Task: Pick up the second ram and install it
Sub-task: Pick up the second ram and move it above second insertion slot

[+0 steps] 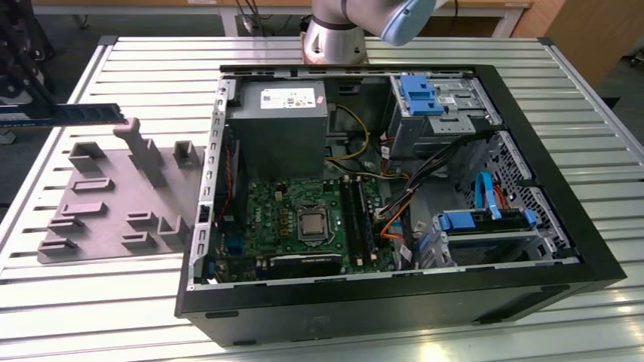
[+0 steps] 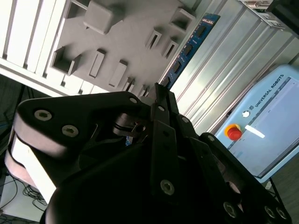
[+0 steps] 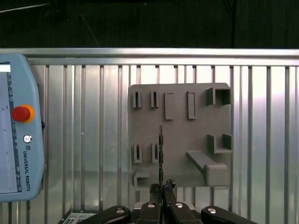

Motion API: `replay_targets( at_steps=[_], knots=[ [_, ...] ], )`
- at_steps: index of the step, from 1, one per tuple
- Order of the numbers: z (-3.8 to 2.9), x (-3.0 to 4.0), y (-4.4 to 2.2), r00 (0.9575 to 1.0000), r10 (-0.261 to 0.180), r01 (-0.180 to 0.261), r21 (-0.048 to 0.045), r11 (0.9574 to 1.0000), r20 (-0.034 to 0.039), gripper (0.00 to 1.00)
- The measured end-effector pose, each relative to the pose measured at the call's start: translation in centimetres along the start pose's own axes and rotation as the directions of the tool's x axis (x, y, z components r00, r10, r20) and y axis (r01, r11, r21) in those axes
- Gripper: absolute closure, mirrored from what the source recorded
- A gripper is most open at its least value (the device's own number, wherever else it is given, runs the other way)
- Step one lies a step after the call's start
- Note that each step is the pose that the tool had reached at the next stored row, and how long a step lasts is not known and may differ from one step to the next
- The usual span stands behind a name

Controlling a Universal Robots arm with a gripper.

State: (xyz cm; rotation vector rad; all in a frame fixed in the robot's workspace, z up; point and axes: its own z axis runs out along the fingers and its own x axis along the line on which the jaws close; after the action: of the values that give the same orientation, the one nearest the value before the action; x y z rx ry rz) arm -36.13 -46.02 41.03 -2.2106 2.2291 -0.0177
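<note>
At the exterior view's left, over the slatted metal table beside the open black computer case, the long blue-green ram stick hangs above the grey slotted plate, one end cut off. The black gripper has its fingers clamped on it (edge-on in the first wrist view, chips visible in the second).

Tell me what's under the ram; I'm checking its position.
The ram, gripped by the hand, hangs over the gray fixture plate on the slatted table; its edge hides a thin strip of plate.
</note>
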Motion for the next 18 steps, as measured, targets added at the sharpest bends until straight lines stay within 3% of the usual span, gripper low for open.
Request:
replay_targets(
  at_steps=[18],
  knots=[
    [0.01,-0.01,-1.03,1.0000,0.000,0.000,-0.0001,1.0000,0.0000,0.86]
  ],
)
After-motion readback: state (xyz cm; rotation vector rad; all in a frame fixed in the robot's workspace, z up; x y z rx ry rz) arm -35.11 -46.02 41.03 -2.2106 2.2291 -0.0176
